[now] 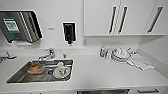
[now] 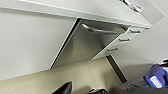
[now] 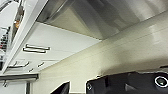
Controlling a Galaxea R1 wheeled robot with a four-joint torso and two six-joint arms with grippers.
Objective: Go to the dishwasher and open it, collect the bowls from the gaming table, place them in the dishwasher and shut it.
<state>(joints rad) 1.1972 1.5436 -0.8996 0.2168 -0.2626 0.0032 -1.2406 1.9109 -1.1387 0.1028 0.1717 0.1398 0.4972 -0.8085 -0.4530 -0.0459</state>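
The dishwasher [image 2: 85,45] is a steel-fronted unit under the white counter, with its door closed and its bar handle [image 2: 105,30] running across the top. Its top edge [image 1: 102,91] peeks out below the counter's front in the head view. The same steel front [image 3: 105,17] fills the upper part of the right wrist view. Dark parts of my left gripper [image 2: 80,90] sit low and in front of the door. My right gripper [image 3: 75,90] also hangs low before the cabinet fronts. The bowls and the gaming table are out of view.
A steel sink [image 1: 15,75] with a tap [image 1: 47,55] holds a pale orange dish [image 1: 35,68] and a white patterned dish [image 1: 61,71]. Stacked plates [image 1: 120,55] and a cloth [image 1: 141,62] lie on the counter. White drawers [image 2: 120,41] are to the right of the dishwasher; wall cabinets [image 1: 120,17] hang above.
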